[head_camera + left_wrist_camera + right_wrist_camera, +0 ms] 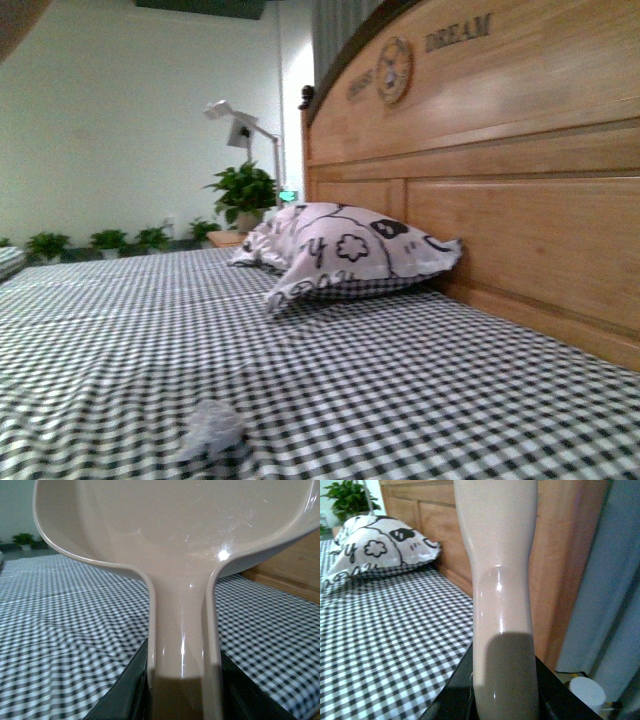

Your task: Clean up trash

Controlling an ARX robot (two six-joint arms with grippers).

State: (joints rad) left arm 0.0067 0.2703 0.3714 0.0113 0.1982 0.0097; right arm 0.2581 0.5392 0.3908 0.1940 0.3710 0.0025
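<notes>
Beige plastic in both grips.

Left: my left gripper [182,692] has its black jaws closed narrow on the stem of a dustpan [175,525], one jaw pressed to each side. The bowl of the pan flares out straight ahead of the jaws. It is held clear above the black-and-white checked sheet [65,630].

Right: my right gripper [504,695] is likewise clamped tight on a glossy handle [497,555]. The handle runs ahead from between the jaws and out of frame, and I cannot tell what is on its far end. Well ahead of these jaws a patterned pillow [375,550] lies on the sheet, touching the wooden headboard [445,530]. A blue curtain [615,580] hangs near the jaws, off the bed's side.

Trash: a small crumpled white paper wad [212,428] lies alone on the sheet, close to my body camera. It is well apart from the pillow and the headboard. Neither arm shows in the front view, so I cannot tell how far the wad lies from either pair of jaws.
</notes>
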